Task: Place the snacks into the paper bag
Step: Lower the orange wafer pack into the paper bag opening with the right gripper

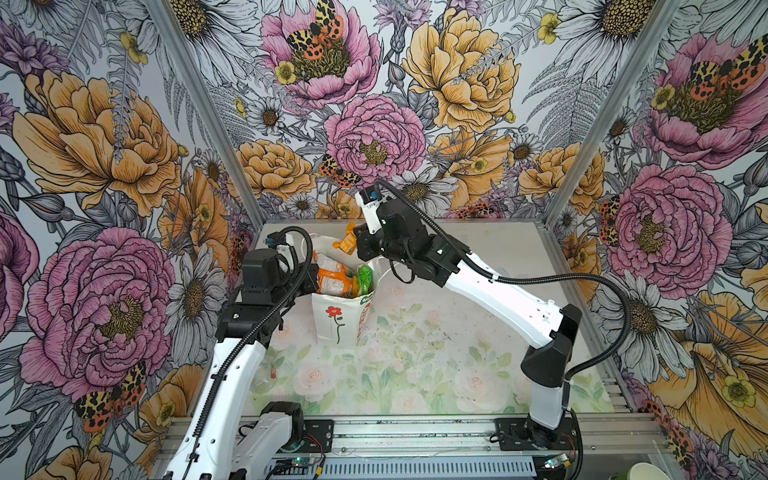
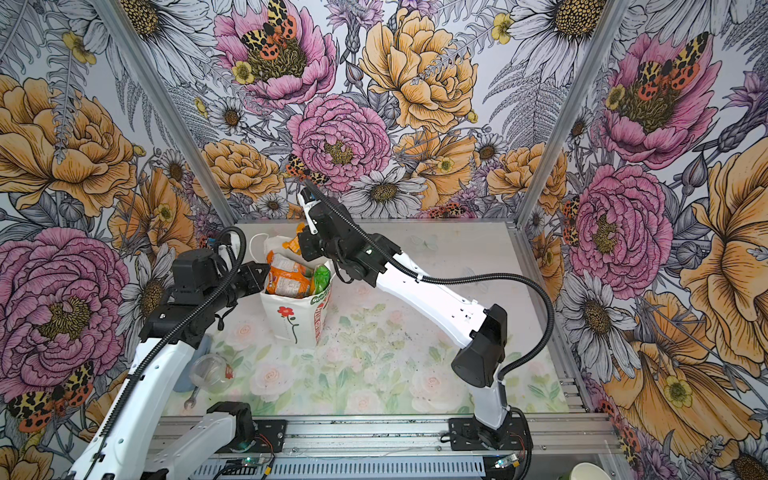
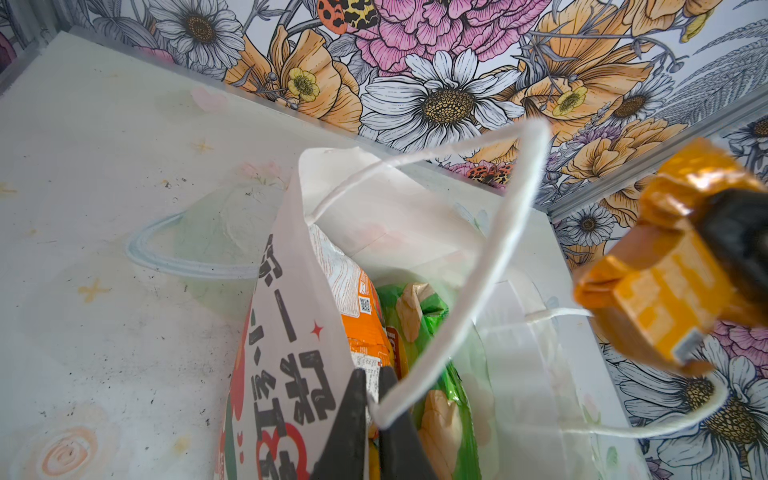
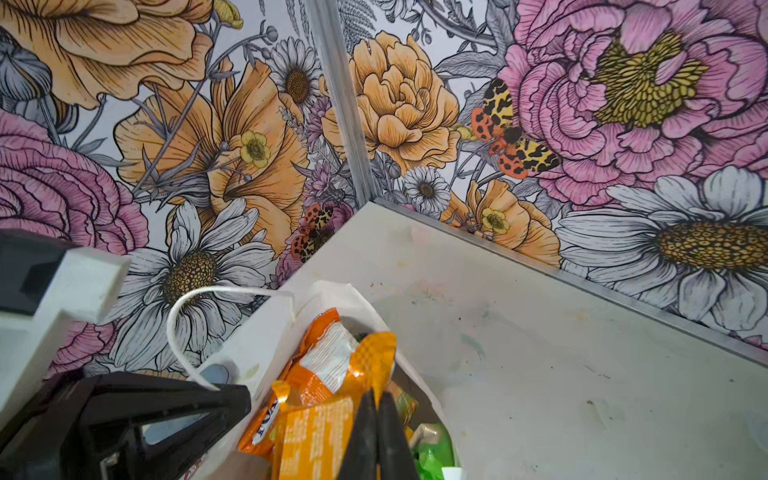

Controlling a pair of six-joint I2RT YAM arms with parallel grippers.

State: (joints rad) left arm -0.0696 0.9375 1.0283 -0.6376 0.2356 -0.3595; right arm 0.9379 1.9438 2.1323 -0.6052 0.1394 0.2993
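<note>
White paper carrier bag (image 1: pixel 336 324) stands near the left edge of the desk (image 1: pixel 457 332), left gripper (image 3: pixel 374 390) pinching its cord handle (image 3: pixel 490 257). Right gripper (image 4: pixel 376 399) clamps a crinkly yellow-orange packet (image 3: pixel 656 291) above the bag; next, we judge, lower and release.

Paper bag (image 1: pixel 337 322): white, red flower drawing on green stem; side print red-green, black characters. Orange-white packet (image 1: pixel 330 283). Green packet (image 1: pixel 365 277). Yellow-orange packet (image 1: pixel 348 242), seemingly paler checks. Table (image 1: pixel 415 374): pale, faint pink roses, green leaves. Walls (image 1: pixel 104 145): pink, orange, white blooms.
</note>
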